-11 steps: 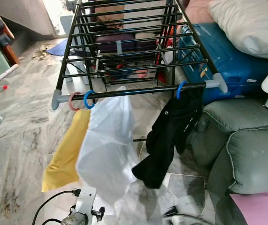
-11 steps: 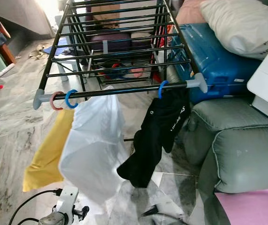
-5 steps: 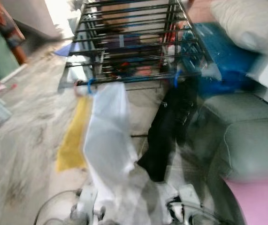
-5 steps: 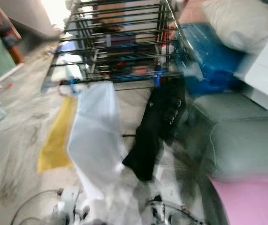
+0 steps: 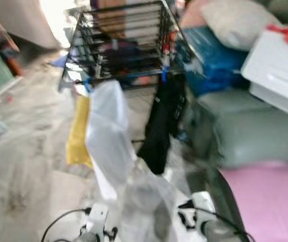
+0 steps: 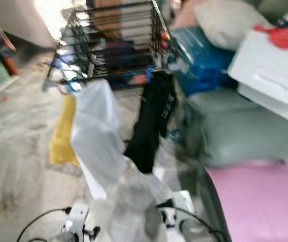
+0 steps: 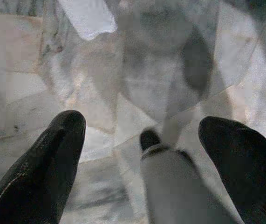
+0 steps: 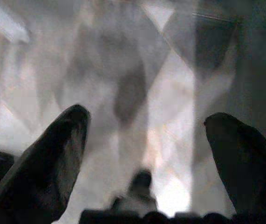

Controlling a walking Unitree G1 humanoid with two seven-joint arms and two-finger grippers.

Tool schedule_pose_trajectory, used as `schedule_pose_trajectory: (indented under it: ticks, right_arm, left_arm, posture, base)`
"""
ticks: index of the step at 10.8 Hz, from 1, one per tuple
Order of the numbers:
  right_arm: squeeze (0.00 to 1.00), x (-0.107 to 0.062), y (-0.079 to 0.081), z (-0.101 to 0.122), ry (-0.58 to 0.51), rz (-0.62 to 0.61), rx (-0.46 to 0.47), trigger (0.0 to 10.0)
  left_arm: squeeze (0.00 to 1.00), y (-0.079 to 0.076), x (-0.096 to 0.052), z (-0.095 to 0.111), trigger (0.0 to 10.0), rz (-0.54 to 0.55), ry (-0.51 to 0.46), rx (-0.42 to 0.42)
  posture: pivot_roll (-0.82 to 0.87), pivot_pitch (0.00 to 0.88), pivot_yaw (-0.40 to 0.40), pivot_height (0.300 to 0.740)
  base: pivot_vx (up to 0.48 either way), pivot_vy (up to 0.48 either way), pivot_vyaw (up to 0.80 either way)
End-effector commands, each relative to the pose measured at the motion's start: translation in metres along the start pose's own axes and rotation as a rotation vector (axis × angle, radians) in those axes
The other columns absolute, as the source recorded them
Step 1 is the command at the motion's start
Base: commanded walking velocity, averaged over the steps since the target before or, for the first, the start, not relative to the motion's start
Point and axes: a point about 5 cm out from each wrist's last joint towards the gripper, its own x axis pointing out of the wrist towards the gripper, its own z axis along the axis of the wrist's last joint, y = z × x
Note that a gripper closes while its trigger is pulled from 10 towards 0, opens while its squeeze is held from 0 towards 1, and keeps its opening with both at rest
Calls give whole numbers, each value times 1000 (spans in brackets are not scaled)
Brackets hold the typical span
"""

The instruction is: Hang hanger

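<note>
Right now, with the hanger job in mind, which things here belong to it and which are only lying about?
Belongs to the job:
black metal drying rack
white garment
yellow cloth
black garment

Only lying about:
blue plastic case
grey-green sofa cushion
pink mat

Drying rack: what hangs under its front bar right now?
Under the drying rack front bar hang a yellow cloth, a white garment and a black garment. The white one covers part of the yellow; blur hides the hanger hooks.
</note>
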Motion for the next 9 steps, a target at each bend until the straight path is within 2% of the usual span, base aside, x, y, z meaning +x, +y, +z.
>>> schedule_pose_trajectory:
  ticks: [1,2,4,7,8,9]
  right_arm:
    - [0,2,11,-1,23,17,22,10000]
    - [0,2,12,-1,26,-8,165,10000]
    - [0,6,23,13,-9,25,144,10000]
    - [0,6,17,16,-13,-18,147,10000]
    - [0,4,2,18,-31,-100,177,10000]
    - [0,0,-27,28,-87,-256,169,10000]
  left_arm:
    - [0,8,-1,2,10000,16,-7,-6]
    - [0,7,0,4,10000,12,-13,-8]
    - [0,5,0,7,10000,8,-21,-17]
    - [0,8,1,11,10000,10,-29,-9]
    - [0,8,1,12,10000,8,-34,-5]
    - [0,7,1,12,10000,6,-35,7]
  posture:
    - [-86,8,76,740]
    - [-74,8,68,740]
    - [-70,8,68,740]
    - [-64,5,69,740]
    - [-62,4,68,740]
    - [-63,5,70,740]
  base:
    - [0,454,0]
    - [0,480,0]
    - [0,480,0]
    - [0,480,0]
    - [0,480,0]
    - [0,472,0]
